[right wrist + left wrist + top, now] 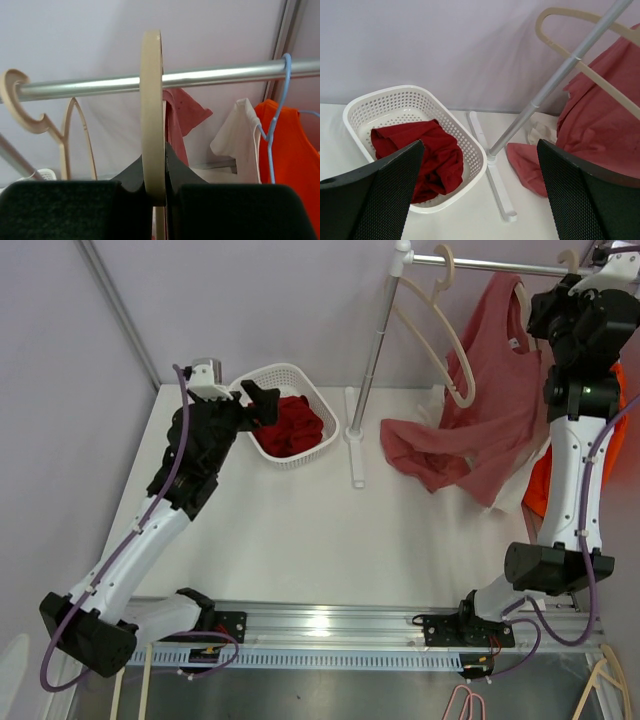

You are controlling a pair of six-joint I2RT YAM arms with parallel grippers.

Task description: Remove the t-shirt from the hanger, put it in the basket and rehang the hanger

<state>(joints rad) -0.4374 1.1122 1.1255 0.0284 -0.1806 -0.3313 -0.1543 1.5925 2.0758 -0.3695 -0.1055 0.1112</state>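
Note:
A pink t-shirt (490, 390) hangs from a cream hanger on the rail (480, 262) at the back right. Its lower part is bunched on the table (300, 530). My right gripper (585, 285) is up at the rail, shut on that hanger's hook (151, 115); the pink t-shirt (181, 122) shows just behind it. My left gripper (262, 400) is open and empty, above the white basket's (300, 375) near rim. In the left wrist view the gripper (480, 200) faces the basket (472, 145) and the pink t-shirt (600, 130).
The basket holds a dark red garment (295, 425). A second, bare cream hanger (440, 330) hangs left of the t-shirt. The rack's pole (375, 350) and foot (355, 440) stand mid-table. A white shirt (245, 137) and an orange shirt (292, 150) on a blue hanger (280, 100) hang to the right.

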